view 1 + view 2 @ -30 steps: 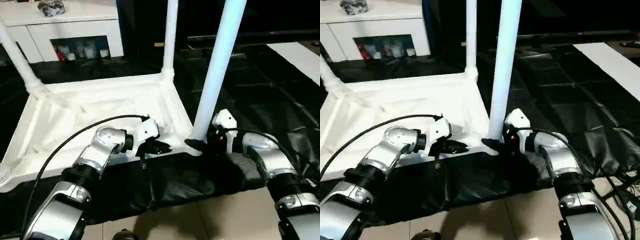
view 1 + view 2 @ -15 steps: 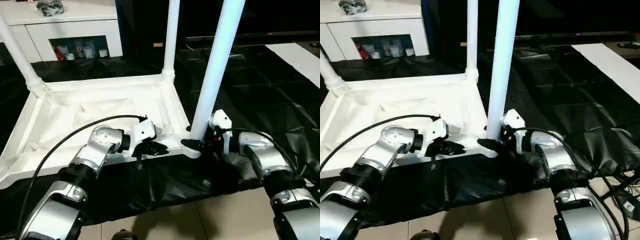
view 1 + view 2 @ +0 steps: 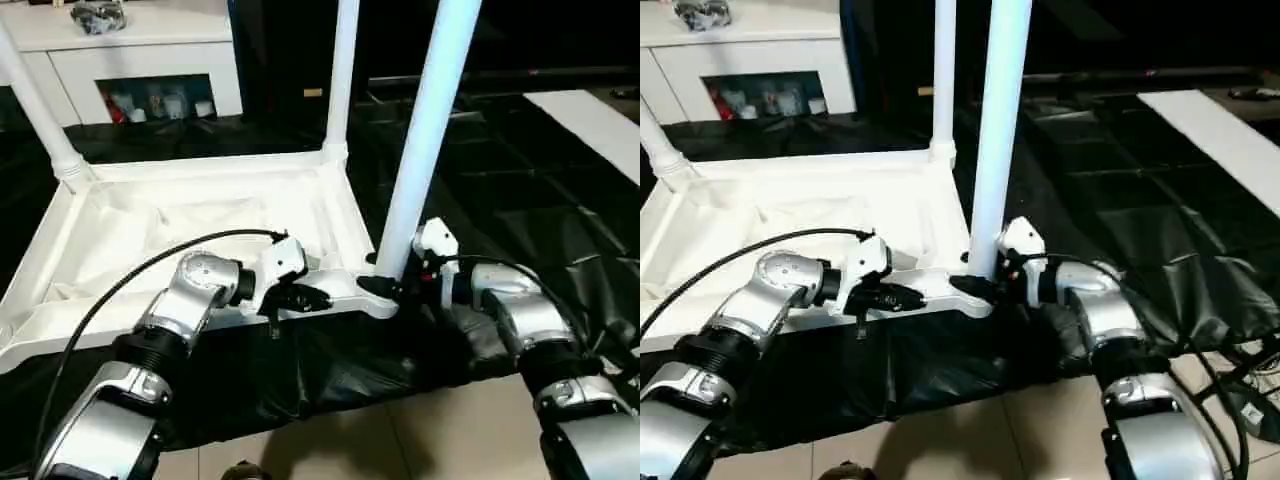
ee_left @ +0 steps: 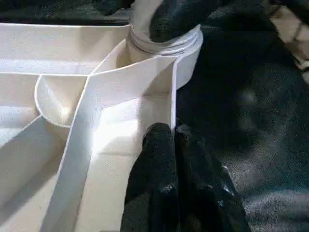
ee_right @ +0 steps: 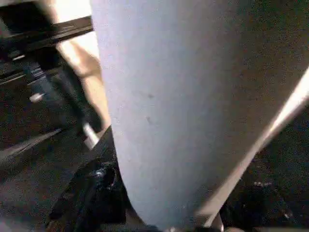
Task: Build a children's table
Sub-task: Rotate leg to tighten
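Now the children's table [image 3: 190, 225] is lying upside down on a black sheet [image 3: 520, 200], taking up the left and middle of the head views, so that its ribbed underside and corner sockets are facing up for the legs. Four legs are standing in their sockets: one at the upper left [image 3: 35, 110], one at the upper middle [image 3: 343, 75], one at the lower left, and the near leg [image 3: 425, 130] rising to the top edge right of centre. The left gripper [image 3: 305, 298] is resting on the near rim of the tabletop, and in the left wrist view its two black fingers [image 4: 161, 164] are pressed together over the thin rim wall, probably pinching it to keep the table from sliding. The right gripper [image 3: 385, 288] is sitting at the foot of the near leg, where it is entering the corner socket [image 4: 164, 43]; its fingers are wrapping the tube base, closed on it, likely to push or twist it home. A white cabinet [image 3: 150, 60] is standing in the upper left background. The fourth socket, at the lower left, is already filled.
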